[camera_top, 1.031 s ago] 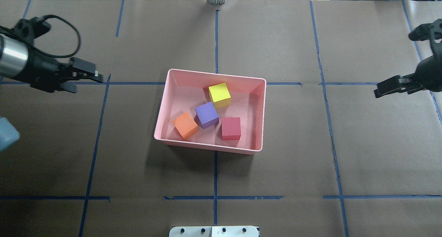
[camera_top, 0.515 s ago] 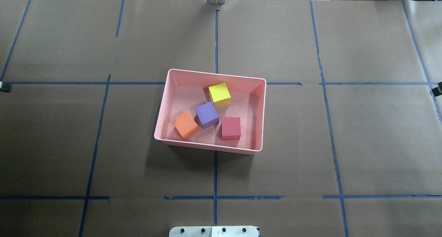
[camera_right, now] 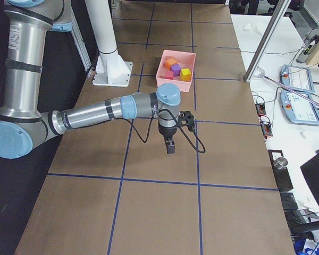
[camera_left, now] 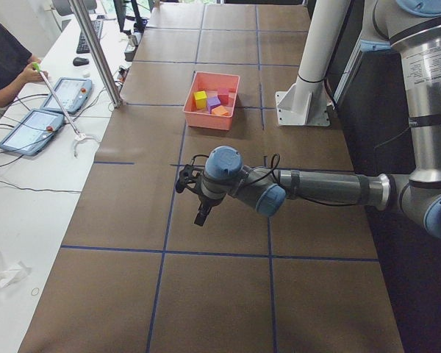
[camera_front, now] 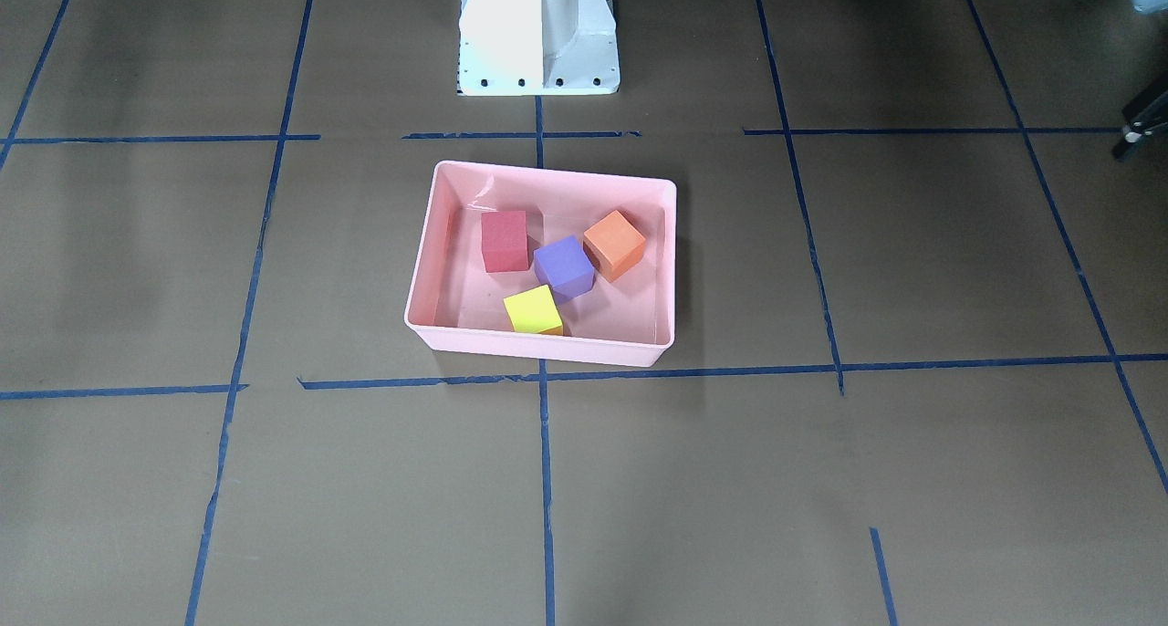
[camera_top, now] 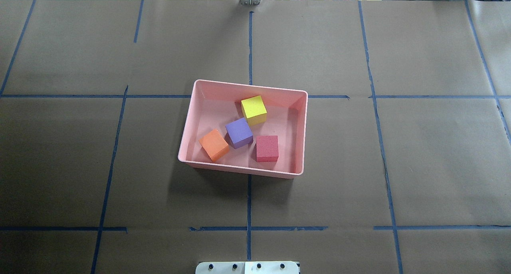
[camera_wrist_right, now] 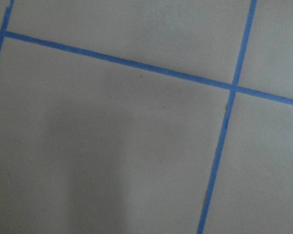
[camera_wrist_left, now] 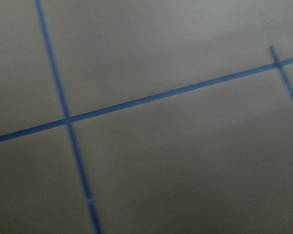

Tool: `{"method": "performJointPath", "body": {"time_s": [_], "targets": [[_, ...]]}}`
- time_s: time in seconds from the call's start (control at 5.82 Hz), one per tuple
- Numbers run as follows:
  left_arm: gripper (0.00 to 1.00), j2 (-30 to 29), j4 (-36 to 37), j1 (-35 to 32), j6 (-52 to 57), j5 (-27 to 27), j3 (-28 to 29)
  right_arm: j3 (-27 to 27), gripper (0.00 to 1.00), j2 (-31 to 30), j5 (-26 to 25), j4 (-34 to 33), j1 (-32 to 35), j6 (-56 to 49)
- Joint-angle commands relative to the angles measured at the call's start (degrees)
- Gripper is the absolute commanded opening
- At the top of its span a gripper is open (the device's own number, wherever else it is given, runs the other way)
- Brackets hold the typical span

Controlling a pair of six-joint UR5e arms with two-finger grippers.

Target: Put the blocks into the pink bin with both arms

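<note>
The pink bin (camera_top: 247, 85) sits mid-table, and all the blocks lie inside it: yellow-green (camera_top: 254, 109), purple (camera_top: 238, 132), orange (camera_top: 214, 145) and red (camera_top: 266, 148). The front-facing view shows the same bin (camera_front: 538, 350). Both arms are out of the overhead view. The left gripper (camera_left: 201, 215) hangs over bare table far from the bin, and only a black sliver of it (camera_front: 1139, 126) shows at the front-facing view's right edge. The right gripper (camera_right: 170, 147) hangs over bare table toward the other end. I cannot tell whether either is open or shut. Both wrist views show only table paper and tape.
Brown paper with blue tape lines (camera_top: 249, 202) covers the table. The white pedestal (camera_front: 538, 33) stands behind the bin. A metal pole (camera_left: 95, 51) and a side bench with tablets (camera_left: 40, 121) lie beyond the far table edge.
Both grippers have pulled outward from the table's sides and left the overhead view. The bin and the blocks have not moved.
</note>
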Motion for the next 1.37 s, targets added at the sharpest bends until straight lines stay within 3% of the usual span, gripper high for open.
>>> {"method": "performJointPath", "body": {"time_s": [0.0,0.34,0.69,0.86,1.03,1.2], "targets": [[1.0,-0.42,12.08,-5.93,14.56,0.22,3.68,-3.38,1.0,-1.59,1.11,-1.0,0.73,-2.96],[1.0,-2.61,26.19,-7.61,16.46,0.4,2.88,-2.7,1.0,-3.25,3.67,0.22,1.35,-3.66],[1.0,-1.66,26.86,-7.61,16.11,0.49,3.67,-2.35,1.0,-4.48,3.76,0.58,1.35,-3.49],[1.0,-2.01,30.78,-7.61,16.1,0.4,2.02,-2.35,1.0,-4.49,3.85,0.58,1.26,-3.4],[1.0,-1.66,37.52,-7.52,16.1,0.4,-4.43,-2.18,1.0,-4.49,4.02,0.58,1.35,-3.32],[1.0,-1.57,42.63,-7.26,16.19,0.58,-7.02,-2.27,1.0,-4.41,4.03,0.58,1.26,-3.31]]}}
